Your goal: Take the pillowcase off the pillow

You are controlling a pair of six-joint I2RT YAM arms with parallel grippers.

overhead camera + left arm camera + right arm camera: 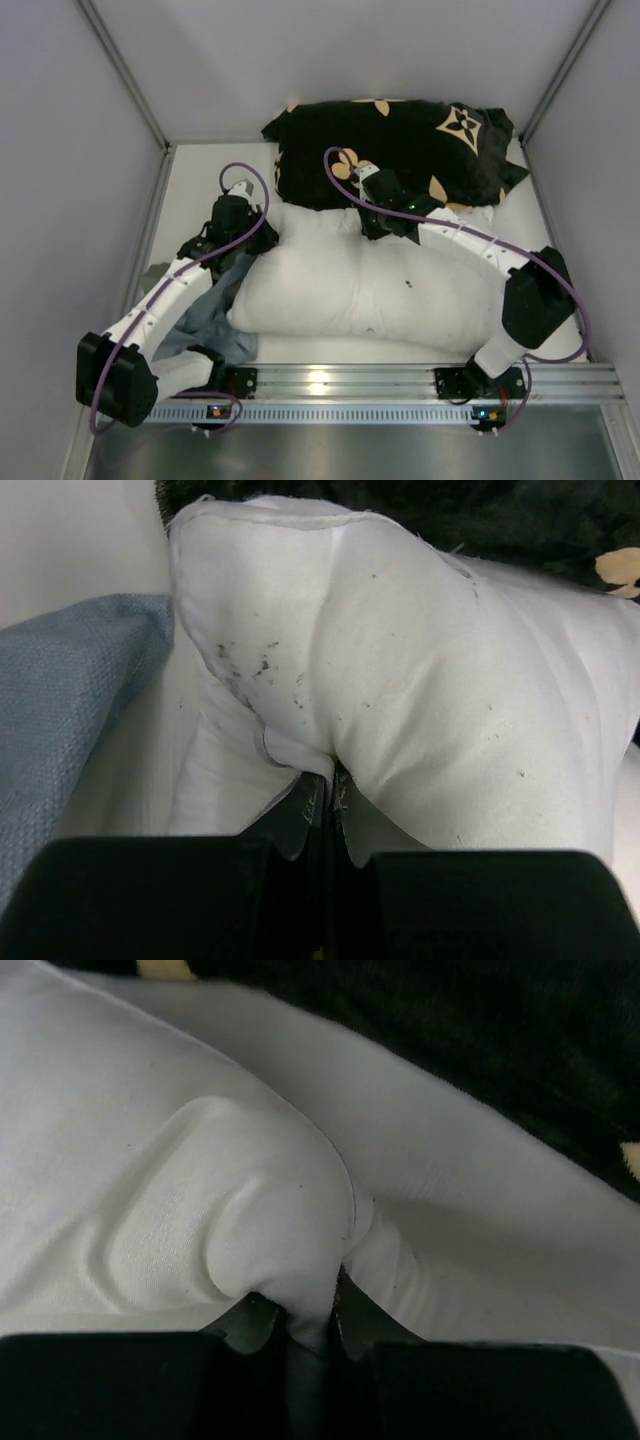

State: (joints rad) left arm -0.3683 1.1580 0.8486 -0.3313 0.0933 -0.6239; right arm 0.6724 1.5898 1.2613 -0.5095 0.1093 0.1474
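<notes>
1. Mostly done: pillow (pixel 370 285) lies bare on the surface (pixel 200 185), with the pillowcase (pixel 205 320) bunched beside its left end.
2. Left gripper (pixel 325 800) and right gripper (pixel 312 1315) are each clenched on pillow fabric.
3. Remaining: possibly a bit of case trapped underneath; can't tell.

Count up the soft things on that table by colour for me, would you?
white pillow: 1
black pillow with tan flowers: 1
grey-blue pillowcase: 1
Total: 3
</notes>
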